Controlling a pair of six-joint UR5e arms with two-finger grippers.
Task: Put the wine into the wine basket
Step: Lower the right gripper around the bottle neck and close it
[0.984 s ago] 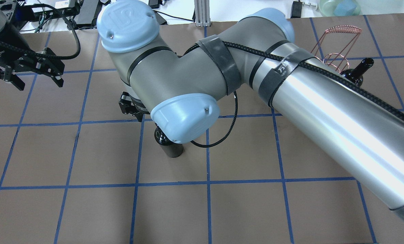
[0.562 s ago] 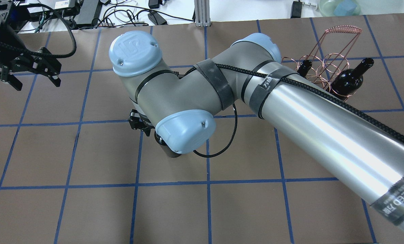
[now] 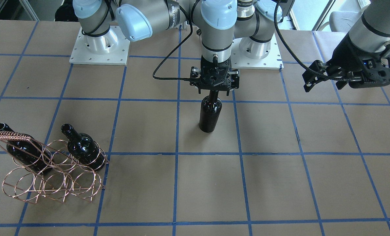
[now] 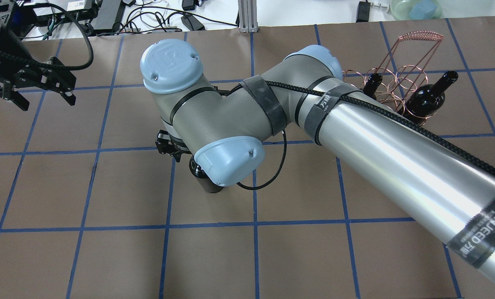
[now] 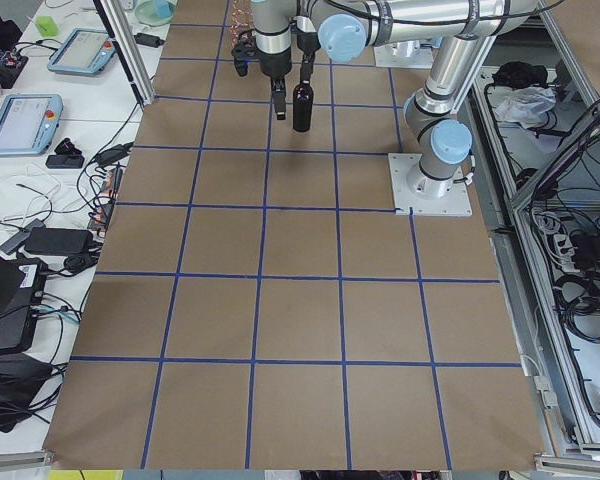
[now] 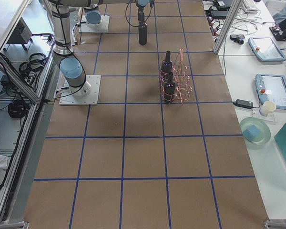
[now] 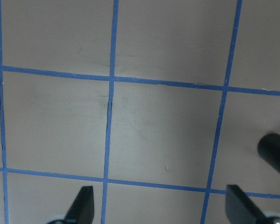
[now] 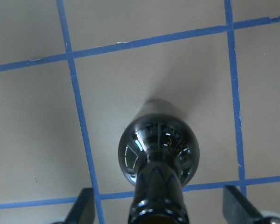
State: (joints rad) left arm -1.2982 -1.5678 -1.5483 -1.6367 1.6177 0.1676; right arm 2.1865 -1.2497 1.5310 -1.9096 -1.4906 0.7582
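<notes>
Right gripper (image 8: 161, 210) is dropping around the wine (image 4: 209, 186) neck, jaws released, grasp coming next; left gripper (image 4: 44, 99) idling released at 10 o'clock

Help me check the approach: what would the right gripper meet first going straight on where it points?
The wine bottle: the right gripper points straight down, neck between its open jaws, so its palm would probably meet the bottle's hidden mouth.

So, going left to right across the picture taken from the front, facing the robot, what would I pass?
wine basket → wine, standing upright → left arm's tool, open and holding nothing.
</notes>
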